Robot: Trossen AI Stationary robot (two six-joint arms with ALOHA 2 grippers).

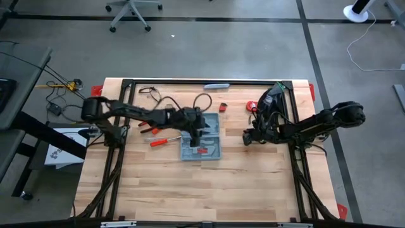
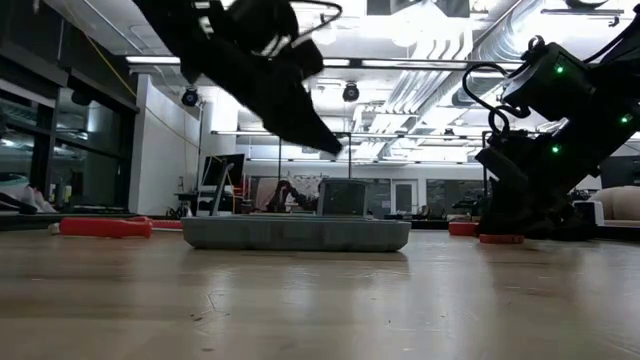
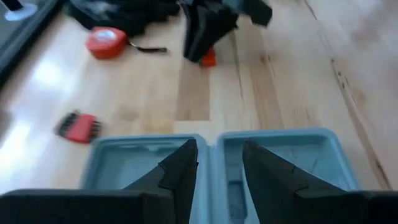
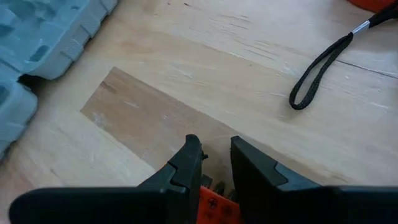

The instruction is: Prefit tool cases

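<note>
The blue-grey tool case (image 1: 201,139) lies open and flat on the table's middle, with small red tools (image 1: 202,150) in its moulded tray. My left gripper (image 3: 219,146) hangs open above the case (image 3: 273,155), slanting down, with nothing between its fingers. It also shows in the high view as my left gripper (image 1: 201,130). My right gripper (image 4: 214,146) is right of the case (image 4: 37,43), low over the wood, part open around a small red tool piece (image 4: 213,204). My right gripper has the small red tool piece (image 3: 209,58) between its two fingers. The fingers slant down from the table's right side. In the low view the red piece (image 2: 500,239) sits at table level under the fingers; whether it rests on the wood I cannot tell.
Two red-handled screwdrivers (image 1: 158,140) lie left of the case. A red hex-key set (image 3: 78,126), a red tape measure (image 1: 251,106) with a black loop strap (image 4: 323,68), and a slim grey-blue bar (image 1: 216,85) lie toward the far edge. Bare wood spreads toward the near edge.
</note>
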